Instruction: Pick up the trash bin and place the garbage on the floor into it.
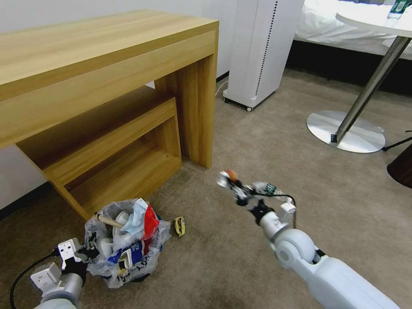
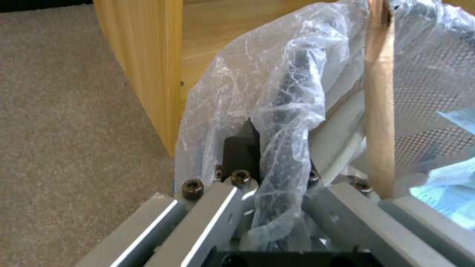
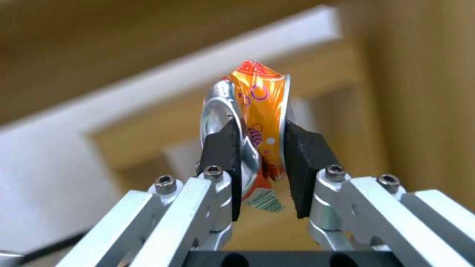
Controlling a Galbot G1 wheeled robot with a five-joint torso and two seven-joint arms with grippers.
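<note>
The right gripper [image 3: 259, 148] hangs above the beige-tan short-pile carpet [image 1: 266, 141], near the middle of the head view, just right of the light wooden desk's [image 1: 107, 56] side panel. Its two black pads [image 3: 222, 148] are pressed against the flat faces of a crushed orange aluminium can [image 3: 252, 111], which stands on edge between them and clear of the carpet.

At the near left, the left gripper [image 2: 269, 163] is clamped on the rim of the small round black bin lined with a crinkly translucent plastic bag [image 1: 124, 244]. One pad [image 2: 240, 152] sits against the outside of the bag; the other is hidden behind the plastic, so the pinch on the rim is probable rather than plain. The bin sits low over the carpet in front of the desk's lower shelf, and whether it touches the carpet cannot be told.

The bin is heaped with litter: a light-blue mask [image 1: 136, 216], a red wrapper [image 1: 150, 223], a wooden stick [image 1: 109, 221] slanting across the top, and white items beneath. Just right of the bin, a small yellow-green crumpled wrapper [image 1: 180, 225] lies on the carpet.
</note>
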